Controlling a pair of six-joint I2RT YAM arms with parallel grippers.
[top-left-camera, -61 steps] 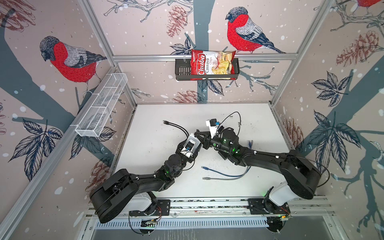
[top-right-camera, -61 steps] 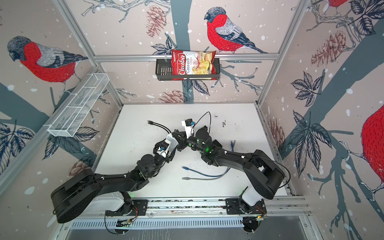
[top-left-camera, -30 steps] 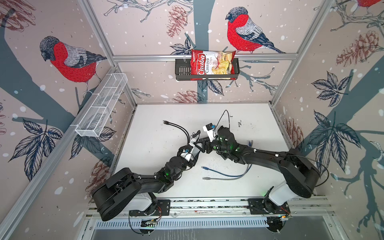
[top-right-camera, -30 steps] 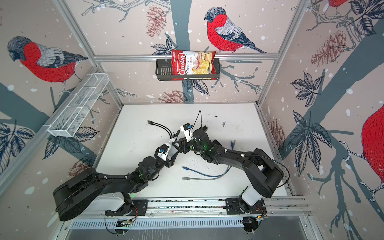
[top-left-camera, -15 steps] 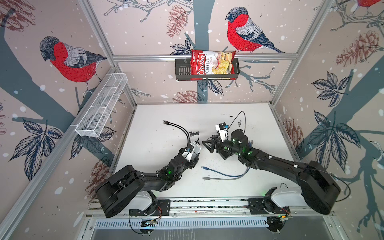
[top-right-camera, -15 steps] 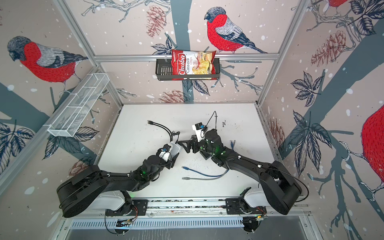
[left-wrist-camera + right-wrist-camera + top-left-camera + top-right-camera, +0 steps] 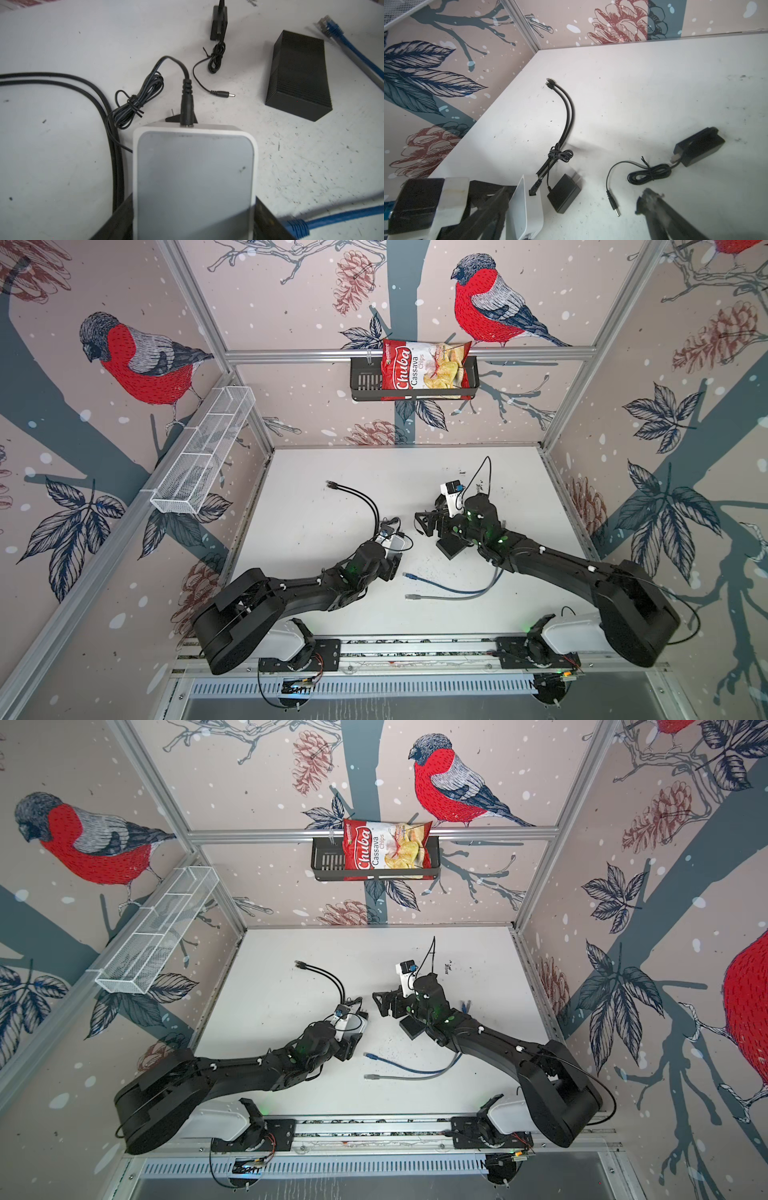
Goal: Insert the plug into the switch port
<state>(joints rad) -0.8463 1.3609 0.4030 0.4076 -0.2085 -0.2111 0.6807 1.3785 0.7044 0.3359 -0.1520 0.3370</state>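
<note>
— Left pincer (image 7: 195,218) pinches the white switch (image 7: 195,176)?
— Yes. The black plug (image 7: 187,104) stands straight in its port (image 7: 188,124), long way pointing in. It looks pushed home, maybe.
— Right pincer (image 7: 420,524)?
— Spread wide, holding nothing, near the switch.
— Baskets?
— On the wall, the black basket (image 7: 365,383) holds a chips bag (image 7: 424,369).

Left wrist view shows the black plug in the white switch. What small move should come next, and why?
Probably lower the white switch and open the left gripper: the black plug looks fully seated in it, and the right gripper stands open, apart from both.
</note>
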